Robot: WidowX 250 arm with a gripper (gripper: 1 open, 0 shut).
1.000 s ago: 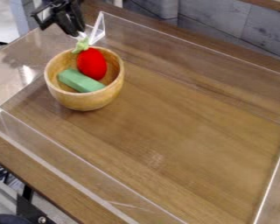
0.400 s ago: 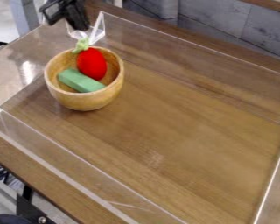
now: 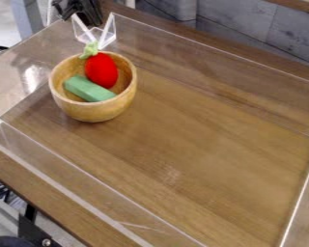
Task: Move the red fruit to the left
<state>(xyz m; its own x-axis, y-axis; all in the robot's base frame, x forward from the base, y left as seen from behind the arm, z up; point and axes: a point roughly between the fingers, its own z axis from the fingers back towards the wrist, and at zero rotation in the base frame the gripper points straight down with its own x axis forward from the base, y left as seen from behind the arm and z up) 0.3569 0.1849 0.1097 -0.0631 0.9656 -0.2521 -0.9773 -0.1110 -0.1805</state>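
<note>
Here's the wooden tabletop (image 3: 196, 145), walled by clear plastic panels (image 3: 183, 43), grey planking behind. The wooden bowl (image 3: 94, 106) sits at the left, and the red fruit (image 3: 103, 68) rests inside it against the far rim, its pale green stem up, touching the green block (image 3: 88, 91). Compared with a second ago, the gripper (image 3: 74, 5) has pulled up to the top edge, almost out of shot, clear of the fruit; jaw spread can't be made out.

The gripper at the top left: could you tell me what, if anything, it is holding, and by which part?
Nothing. The gripper is above the wooden bowl, apart from the red fruit that lies inside.
</note>
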